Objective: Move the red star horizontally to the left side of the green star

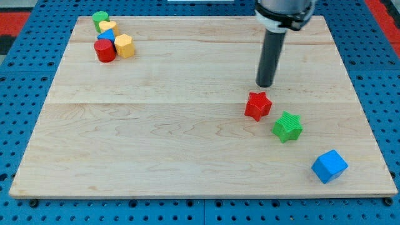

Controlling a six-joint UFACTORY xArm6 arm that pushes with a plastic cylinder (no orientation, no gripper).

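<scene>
My tip [265,85] sits on the bench [156,125] just above the red star [257,105] in the view, slightly to its right, not visibly touching it; the tool is a bare rod, so nothing on it opens or shuts. The red star lies right of centre, up and to the left of the green star [287,126], the two points nearly touching (I cannot tell whether a sliver of wood shows between them).

The red star already lies leftward of the green one but sits higher; I judge the job is to bring it down level. From where the tip stands, a push toward the view's bottom looks right, with a slight lean leftward so the star slides clear of the green one and does not drag it along; contact should fall on the star's upper edge, centred, or it will spin.

Counting: two stars, one red, one green; one blue cube [329,166] near the lower right corner; a cluster at the top left of five, a green block [100,18], a yellow block [109,27], a blue block [107,35], a red cylinder [105,50] and a yellow hexagonal block [124,45].
</scene>
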